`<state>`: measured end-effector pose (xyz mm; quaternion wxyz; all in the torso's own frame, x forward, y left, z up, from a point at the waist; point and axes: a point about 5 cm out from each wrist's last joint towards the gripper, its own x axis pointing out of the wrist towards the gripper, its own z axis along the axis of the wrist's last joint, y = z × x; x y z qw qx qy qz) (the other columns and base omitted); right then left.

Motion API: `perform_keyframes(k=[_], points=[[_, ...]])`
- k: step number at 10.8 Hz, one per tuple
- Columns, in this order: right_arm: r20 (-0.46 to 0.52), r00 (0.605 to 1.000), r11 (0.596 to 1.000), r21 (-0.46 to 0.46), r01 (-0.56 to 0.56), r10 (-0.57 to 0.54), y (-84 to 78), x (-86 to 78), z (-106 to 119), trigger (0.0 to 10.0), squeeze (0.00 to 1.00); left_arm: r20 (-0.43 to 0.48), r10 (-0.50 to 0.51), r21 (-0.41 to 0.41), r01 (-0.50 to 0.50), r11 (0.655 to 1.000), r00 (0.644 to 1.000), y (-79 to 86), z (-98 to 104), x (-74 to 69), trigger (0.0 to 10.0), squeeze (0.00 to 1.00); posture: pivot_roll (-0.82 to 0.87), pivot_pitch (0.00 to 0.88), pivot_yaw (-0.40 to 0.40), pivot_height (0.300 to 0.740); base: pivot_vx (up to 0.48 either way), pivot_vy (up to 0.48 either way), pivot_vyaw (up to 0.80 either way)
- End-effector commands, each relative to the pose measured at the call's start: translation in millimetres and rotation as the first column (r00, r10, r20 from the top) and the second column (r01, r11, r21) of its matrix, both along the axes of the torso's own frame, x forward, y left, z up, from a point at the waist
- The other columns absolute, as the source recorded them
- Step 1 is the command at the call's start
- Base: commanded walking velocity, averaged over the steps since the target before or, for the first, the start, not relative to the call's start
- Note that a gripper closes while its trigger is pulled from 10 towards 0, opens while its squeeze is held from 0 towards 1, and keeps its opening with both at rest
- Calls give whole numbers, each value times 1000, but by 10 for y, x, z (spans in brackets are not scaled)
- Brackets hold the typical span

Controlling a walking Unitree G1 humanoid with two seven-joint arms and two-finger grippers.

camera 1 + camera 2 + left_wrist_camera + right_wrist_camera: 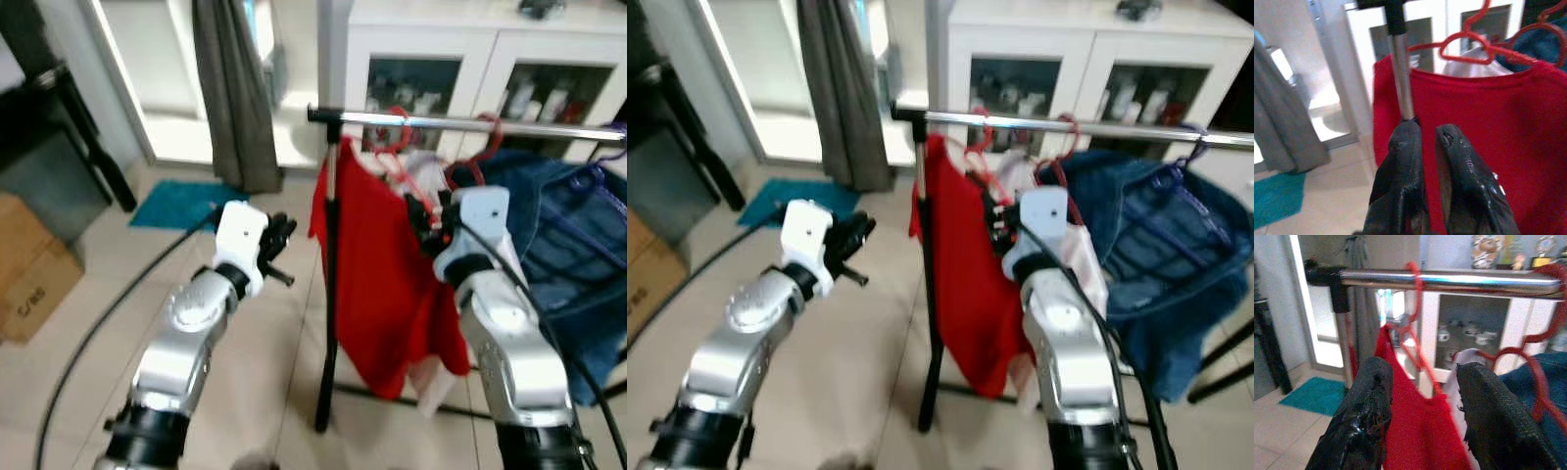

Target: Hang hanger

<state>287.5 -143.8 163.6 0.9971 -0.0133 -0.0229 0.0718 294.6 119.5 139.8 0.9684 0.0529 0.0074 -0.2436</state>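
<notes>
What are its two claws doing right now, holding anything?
Left gripper: nearly shut, holding nothing, near the rack's pole.
Right gripper: open, empty, by the red shirt hanging on the rail.

Only text spotted: dark print on the side of the cardboard box (34,284) at the robot's left, on the floor. Too small and blurred to read for sure. Items behind the cabinet (470,69) glass carry labels, none legible. No other readable text, numbers or signs.
</notes>
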Motion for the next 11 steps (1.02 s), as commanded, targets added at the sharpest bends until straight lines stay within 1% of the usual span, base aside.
perform_keyframes(k=[1,4,6,7,9,10,11], points=[[-5,1000,1000,3,-9,9,27,5,22,10000,0,-3,20,16,-20,1000,1000,38,-19,10,10000,0,-99,0,49,740,0,-281,0],[-50,999,998,55,9,-6,27,5,-33,10000,0,-1,23,22,-23,999,1000,41,-26,13,10000,0,-96,0,49,740,0,-284,0],[-57,998,999,-19,25,-26,25,18,-59,10000,0,0,22,25,-22,999,1000,40,-29,10,10000,0,-94,0,47,740,0,-285,0],[-67,997,999,14,-35,36,87,2,-59,10000,0,-1,22,29,-22,999,1000,46,-34,7,10000,0,-94,0,48,740,0,-285,0],[-72,996,998,39,-45,48,112,-27,-70,10000,0,-21,20,27,-19,999,1000,44,-56,11,10000,0,-96,0,54,740,0,0,0],[-72,996,998,45,-48,51,114,-36,-74,10000,0,-10,16,40,-15,999,1000,38,-52,11,10000,0,-98,0,55,740,0,0,0],[-69,996,997,51,-58,62,121,-40,-66,10000,0,-17,-22,13,22,1000,1000,9,-39,9,10000,0,-98,0,57,740,0,0,0]])
